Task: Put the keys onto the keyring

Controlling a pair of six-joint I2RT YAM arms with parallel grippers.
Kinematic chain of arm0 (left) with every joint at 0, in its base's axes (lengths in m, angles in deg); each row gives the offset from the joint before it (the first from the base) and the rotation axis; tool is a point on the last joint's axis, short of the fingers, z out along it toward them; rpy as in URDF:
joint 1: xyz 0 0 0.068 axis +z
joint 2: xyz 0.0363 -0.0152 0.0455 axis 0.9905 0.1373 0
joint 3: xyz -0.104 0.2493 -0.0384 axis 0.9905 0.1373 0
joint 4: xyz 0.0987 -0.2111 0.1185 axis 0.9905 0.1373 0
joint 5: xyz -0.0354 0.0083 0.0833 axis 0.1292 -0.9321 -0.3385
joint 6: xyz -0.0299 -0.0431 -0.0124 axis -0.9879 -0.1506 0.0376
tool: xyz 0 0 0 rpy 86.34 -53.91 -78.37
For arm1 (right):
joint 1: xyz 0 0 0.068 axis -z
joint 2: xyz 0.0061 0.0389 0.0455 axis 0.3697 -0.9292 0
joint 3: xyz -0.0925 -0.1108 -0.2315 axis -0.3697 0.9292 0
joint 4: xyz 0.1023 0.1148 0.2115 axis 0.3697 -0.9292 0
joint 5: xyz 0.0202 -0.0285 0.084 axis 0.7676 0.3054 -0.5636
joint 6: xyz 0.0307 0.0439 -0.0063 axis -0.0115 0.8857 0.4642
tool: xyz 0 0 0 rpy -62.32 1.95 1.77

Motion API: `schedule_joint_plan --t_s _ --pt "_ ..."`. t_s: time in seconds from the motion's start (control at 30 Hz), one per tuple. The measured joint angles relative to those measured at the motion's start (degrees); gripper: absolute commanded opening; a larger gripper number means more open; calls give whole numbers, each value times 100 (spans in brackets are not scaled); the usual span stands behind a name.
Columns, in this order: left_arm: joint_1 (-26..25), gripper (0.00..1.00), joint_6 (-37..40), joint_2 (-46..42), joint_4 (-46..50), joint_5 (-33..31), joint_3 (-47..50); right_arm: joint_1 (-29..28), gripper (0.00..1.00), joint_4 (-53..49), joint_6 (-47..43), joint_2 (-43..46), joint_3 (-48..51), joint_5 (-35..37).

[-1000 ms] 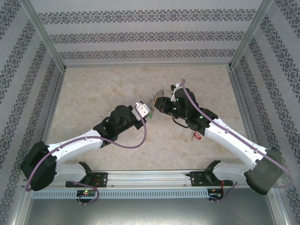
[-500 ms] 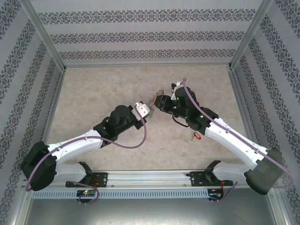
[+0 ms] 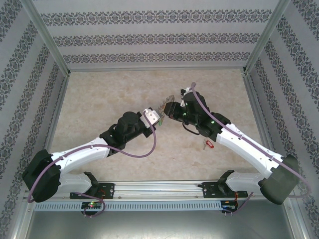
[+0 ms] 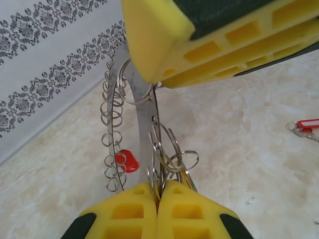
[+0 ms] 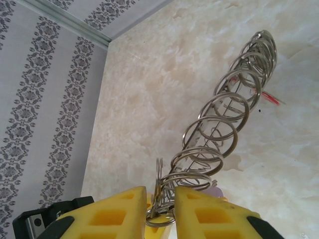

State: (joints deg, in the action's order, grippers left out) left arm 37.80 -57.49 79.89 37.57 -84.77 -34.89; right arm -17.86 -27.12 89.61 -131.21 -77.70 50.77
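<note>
The keyring (image 4: 142,119) is held in the air above the middle of the surface (image 3: 109,94), pinched at one end by the left gripper, with the right gripper at rings close by. The left gripper (image 4: 159,199) is clamped shut on its rim and links, and the right gripper (image 5: 160,199) is partly open around rings near the left gripper. Both arms reach forward and inward, wrists angled toward each other. The likely risk is that any opposing pull or twist slips the thin hoop out of the pinch, dropping it away from the red-tagged key (image 3: 209,145) lying on the surface beside the right arm.
</note>
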Motion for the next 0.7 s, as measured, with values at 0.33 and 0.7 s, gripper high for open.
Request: schedule_joint_plan --t_s 0.33,0.7 --pt "-17 0 0 2 15 -24 -2 -11 4 -153 -125 -52 -138 31" --pt "-26 0 2 11 101 -24 -2 -9 0 -282 -219 -50 -138 4"
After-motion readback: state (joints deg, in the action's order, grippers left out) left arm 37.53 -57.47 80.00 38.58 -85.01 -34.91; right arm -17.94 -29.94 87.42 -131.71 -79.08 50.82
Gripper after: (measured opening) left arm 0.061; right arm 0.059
